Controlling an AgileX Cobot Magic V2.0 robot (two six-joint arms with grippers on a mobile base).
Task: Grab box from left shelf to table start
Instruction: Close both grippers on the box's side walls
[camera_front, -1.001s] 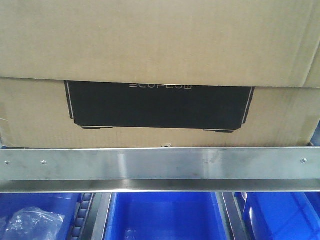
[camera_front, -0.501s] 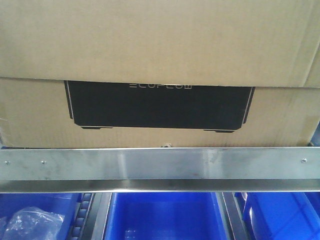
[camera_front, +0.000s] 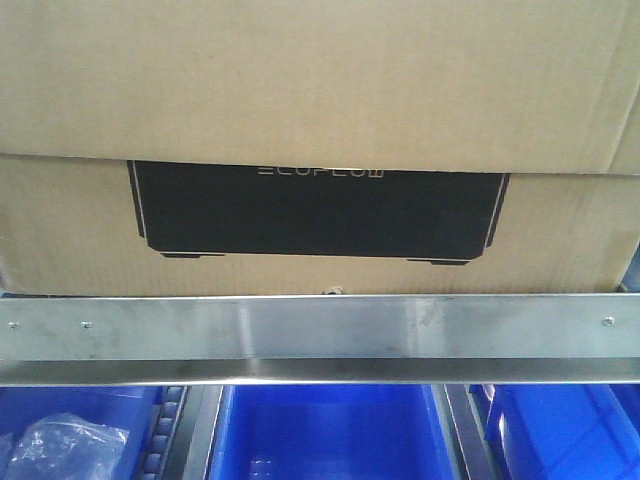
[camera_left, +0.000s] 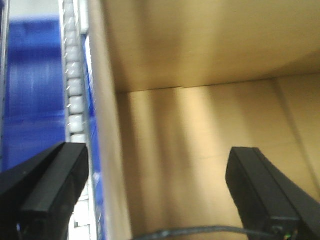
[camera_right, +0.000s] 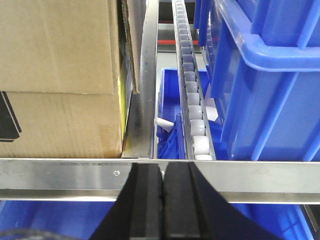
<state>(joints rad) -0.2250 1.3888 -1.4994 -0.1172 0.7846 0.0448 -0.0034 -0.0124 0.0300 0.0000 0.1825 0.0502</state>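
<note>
Sitting on shelf (camera_front: 320, 330), box (camera_front: 320, 90) was not yet lifted | left jaws spread open near it | right jaws pressed together, empty | bench unseen

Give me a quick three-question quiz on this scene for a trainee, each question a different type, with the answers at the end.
1. True or false: the box is lying on a white table.
2. The left gripper is: A open, B shut on the box, C shut on a bin.
3. Fill in: the bins below the shelf rail are ____ in colour.
Key: 1 false, it sits behind the shelf rail; 2 A; 3 blue.
</note>
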